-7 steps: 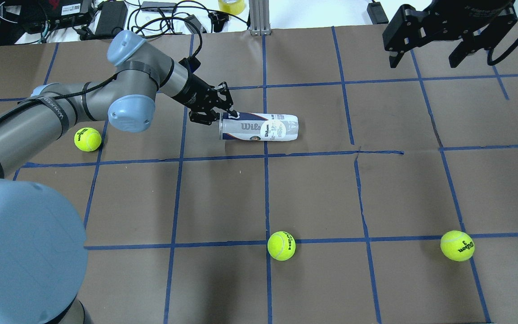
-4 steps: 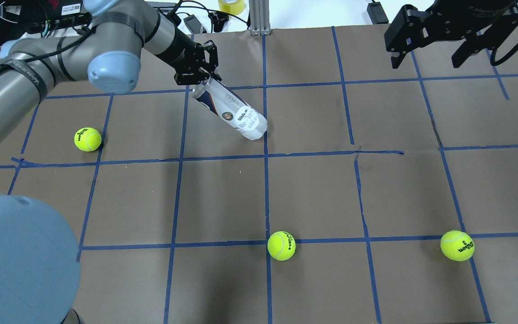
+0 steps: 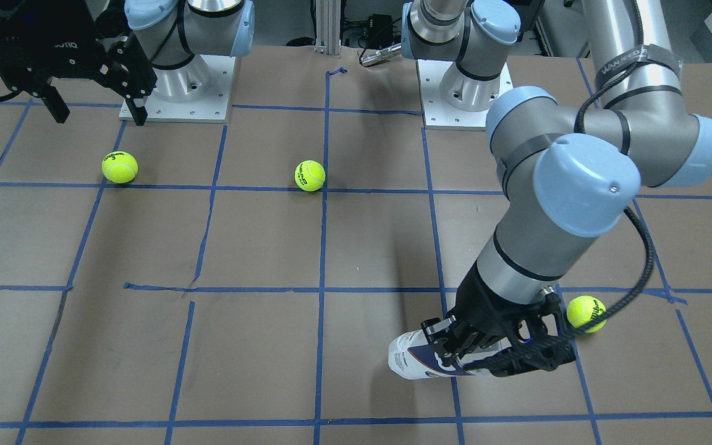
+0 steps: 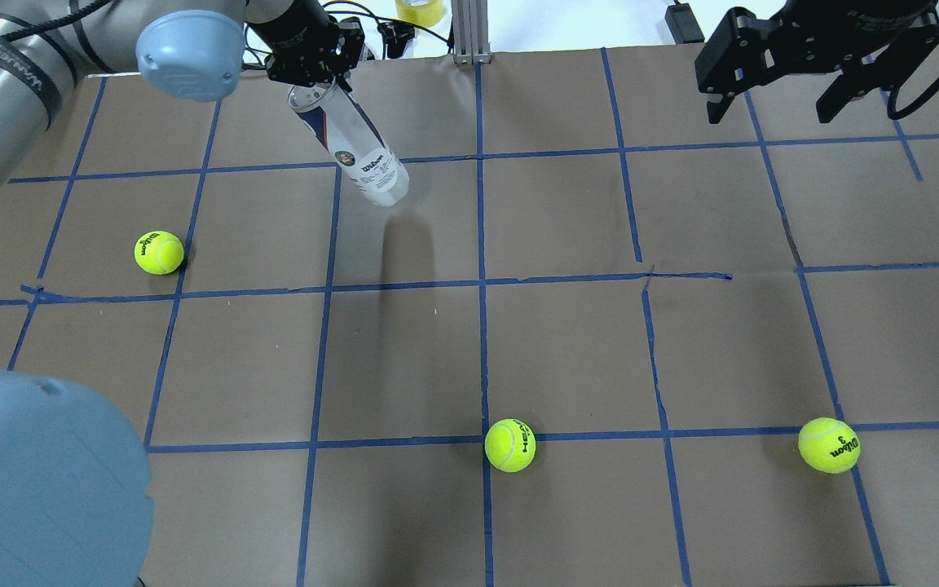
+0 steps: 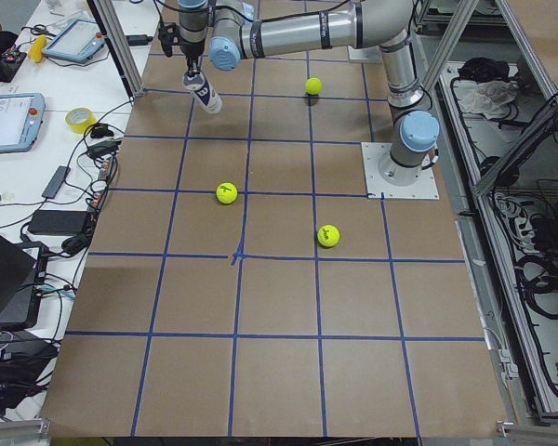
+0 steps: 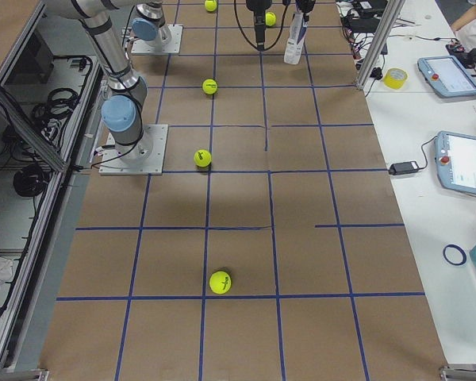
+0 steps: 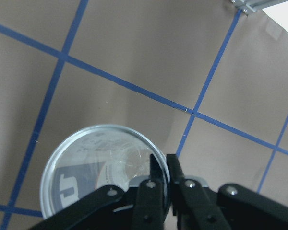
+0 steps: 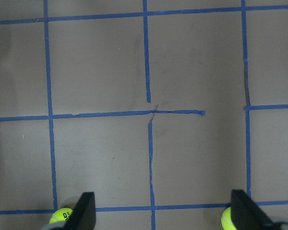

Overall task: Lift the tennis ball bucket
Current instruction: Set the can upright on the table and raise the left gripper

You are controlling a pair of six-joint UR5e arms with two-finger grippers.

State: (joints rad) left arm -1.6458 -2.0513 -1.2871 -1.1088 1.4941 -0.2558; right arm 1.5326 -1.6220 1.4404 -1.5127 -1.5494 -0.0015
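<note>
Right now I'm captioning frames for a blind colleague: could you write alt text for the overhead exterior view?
The left gripper, shut on the rim of a clear Wilson tennis ball bucket, holds it tilted above the brown gridded table. Three yellow-green tennis balls lie on it, and the right gripper hangs open at far right.

From overhead, the middle of the brown paper tabletop [image 4: 567, 350] lies open. A yellow-green felt tennis ball [image 4: 159, 253] sits at nine o'clock, a second ball [image 4: 510, 445] at six, a third ball [image 4: 829, 445] at four. At eleven the clear plastic tennis ball tube [image 4: 363, 159] hangs tilted from the left gripper [image 4: 310, 81], above the tabletop. At one the right gripper [image 4: 771, 114] hovers, jaws apart.
</note>
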